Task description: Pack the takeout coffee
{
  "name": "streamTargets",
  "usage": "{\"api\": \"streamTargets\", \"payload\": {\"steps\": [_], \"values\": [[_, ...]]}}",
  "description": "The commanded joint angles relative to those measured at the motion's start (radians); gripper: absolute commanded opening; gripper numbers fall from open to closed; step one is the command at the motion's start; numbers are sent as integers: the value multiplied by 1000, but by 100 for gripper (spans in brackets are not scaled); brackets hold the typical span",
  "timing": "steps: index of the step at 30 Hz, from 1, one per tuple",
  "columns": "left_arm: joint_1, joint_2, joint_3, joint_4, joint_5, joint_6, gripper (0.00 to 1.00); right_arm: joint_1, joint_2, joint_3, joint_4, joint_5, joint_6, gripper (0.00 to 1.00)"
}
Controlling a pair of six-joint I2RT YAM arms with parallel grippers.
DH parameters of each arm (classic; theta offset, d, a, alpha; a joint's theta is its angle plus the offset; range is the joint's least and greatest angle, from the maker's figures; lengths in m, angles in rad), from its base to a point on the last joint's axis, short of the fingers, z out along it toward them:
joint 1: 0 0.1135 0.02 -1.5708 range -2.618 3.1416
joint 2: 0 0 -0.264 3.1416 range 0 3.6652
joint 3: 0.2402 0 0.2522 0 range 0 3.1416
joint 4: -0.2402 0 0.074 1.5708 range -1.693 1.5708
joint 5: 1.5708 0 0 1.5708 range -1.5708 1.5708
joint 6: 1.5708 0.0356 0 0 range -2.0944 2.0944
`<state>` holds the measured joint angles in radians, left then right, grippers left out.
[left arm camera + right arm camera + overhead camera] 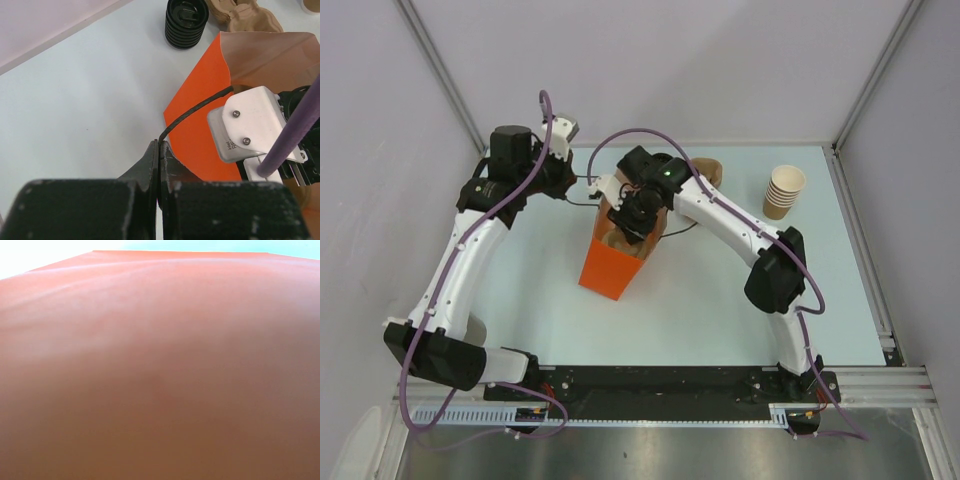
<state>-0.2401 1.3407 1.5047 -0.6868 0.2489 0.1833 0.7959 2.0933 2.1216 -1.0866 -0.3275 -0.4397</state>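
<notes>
An orange paper bag (pixel 610 265) stands open in the middle of the table. My left gripper (pixel 159 145) is shut on the bag's thin black cord handle (pixel 192 112), just left of the bag's mouth. My right gripper (pixel 638 215) reaches down into the bag from above, and its fingers are hidden inside. The right wrist view shows only the bag's inner wall (pixel 160 365), close and blurred. The takeout coffee shows in no view.
A stack of tan paper cups (pixel 783 191) stands at the back right. A brown moulded cup carrier (pixel 245 12) lies behind the bag, with a stack of black lids (pixel 186 22) beside it. Grey walls close in the back and both sides.
</notes>
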Motion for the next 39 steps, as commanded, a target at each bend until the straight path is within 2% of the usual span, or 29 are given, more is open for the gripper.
{"api": "streamTargets", "payload": {"steps": [1,7,10,21,26,31,39], "values": [[13,-31,-9,29,15,-19,0,11,13,44,-27,22,-16,31],[21,-31,-11,32,16,-24,0,17,13,46,-32,38,-27,33],[22,-29,-11,32,16,-25,0,22,17,51,-33,44,-30,37],[25,-28,-5,26,23,-30,0,26,-13,96,-32,50,-42,64],[25,-21,-1,24,32,-34,0,26,-39,153,-21,15,-36,85],[25,-17,3,17,30,-31,0,25,-124,219,42,-24,-24,96],[25,-5,29,-10,50,-18,2,20,-278,270,68,-51,-37,97]]}}
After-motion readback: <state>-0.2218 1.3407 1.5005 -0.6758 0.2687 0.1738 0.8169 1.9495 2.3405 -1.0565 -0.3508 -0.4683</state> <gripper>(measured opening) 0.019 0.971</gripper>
